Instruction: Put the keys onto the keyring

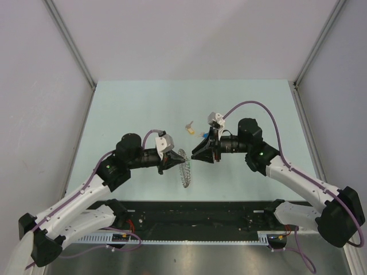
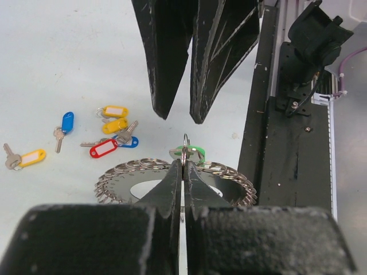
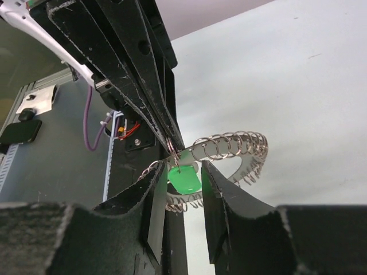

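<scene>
Currently in hand: threading the green-tagged key (image 3: 183,179) onto the keyring (image 3: 235,140); by my judgement this one key is almost done
Left gripper (image 2: 183,162): fully closed, pinching one small loop of the keyring, so the ring hangs from it above the table (image 2: 57,57)
Why held so: a floppy ring would slide away on the table; pinched and lifted, one loop is presented to the other arm
Right gripper (image 2: 182,117): jaws partly apart, one finger on each side of the green tag; a gap shows on both sides, so it seems to grip nothing
Green-tagged key: just under the left pinch point, tag down, between the right fingers; it seems to hang from the ring, but I cannot tell if it is fully on a loop
Keyring shape: it curves away from the pinch and droops; I cannot tell whether its low part touches the table
Loose keys (image 2: 103,149): red, blue and yellow tags, lying flat on the table, well apart from the ring and from both grippers
Progress: early, I judge, because several keys are not yet on the ring
Next move calls for: the right gripper to move in and close on the green-tagged key at the ring
Risk: if the key is only half through, it can drop when the ring swings
</scene>
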`<state>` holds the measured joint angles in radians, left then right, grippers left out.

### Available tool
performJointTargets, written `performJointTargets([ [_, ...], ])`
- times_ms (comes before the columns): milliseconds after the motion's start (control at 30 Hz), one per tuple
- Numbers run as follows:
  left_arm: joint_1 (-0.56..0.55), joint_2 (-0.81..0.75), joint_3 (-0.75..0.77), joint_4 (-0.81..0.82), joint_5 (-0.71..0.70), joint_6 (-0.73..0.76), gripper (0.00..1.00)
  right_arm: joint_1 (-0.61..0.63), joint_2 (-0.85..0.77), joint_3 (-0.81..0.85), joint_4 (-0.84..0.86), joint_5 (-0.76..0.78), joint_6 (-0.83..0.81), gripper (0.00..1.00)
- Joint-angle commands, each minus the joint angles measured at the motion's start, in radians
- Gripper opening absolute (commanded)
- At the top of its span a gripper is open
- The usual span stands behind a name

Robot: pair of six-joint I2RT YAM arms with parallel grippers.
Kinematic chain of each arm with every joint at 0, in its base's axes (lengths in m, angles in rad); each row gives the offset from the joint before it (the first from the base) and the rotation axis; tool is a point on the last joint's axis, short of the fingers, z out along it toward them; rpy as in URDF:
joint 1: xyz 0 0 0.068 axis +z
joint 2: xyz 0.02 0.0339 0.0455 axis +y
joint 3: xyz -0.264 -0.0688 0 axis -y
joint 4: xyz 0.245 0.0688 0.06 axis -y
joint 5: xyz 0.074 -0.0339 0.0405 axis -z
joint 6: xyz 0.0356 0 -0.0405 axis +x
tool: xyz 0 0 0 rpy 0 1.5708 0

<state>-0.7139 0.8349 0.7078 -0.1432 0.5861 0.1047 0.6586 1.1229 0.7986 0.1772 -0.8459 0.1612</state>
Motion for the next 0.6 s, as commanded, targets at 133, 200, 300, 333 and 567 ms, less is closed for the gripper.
performJointTargets([
  [133,0.001,-0.016,0.004,0.071,0.067,0.015,0.0,0.019,0.041,-0.001,0.088,-0.1,-0.046,0.34],
  [200,0.001,-0.014,0.004,0.071,0.067,0.015,0.0,0.024,0.046,-0.001,0.093,-0.111,-0.048,0.33],
  [300,0.001,-0.014,0.005,0.073,0.07,0.015,0.0,0.027,0.055,-0.001,0.091,-0.12,-0.054,0.31],
  [333,0.001,-0.016,0.005,0.074,0.069,0.015,0.0,0.029,0.06,-0.001,0.09,-0.124,-0.057,0.3],
  [567,0.001,-0.016,0.004,0.079,0.07,0.009,0.0,0.03,0.081,-0.001,0.094,-0.143,-0.058,0.22],
])
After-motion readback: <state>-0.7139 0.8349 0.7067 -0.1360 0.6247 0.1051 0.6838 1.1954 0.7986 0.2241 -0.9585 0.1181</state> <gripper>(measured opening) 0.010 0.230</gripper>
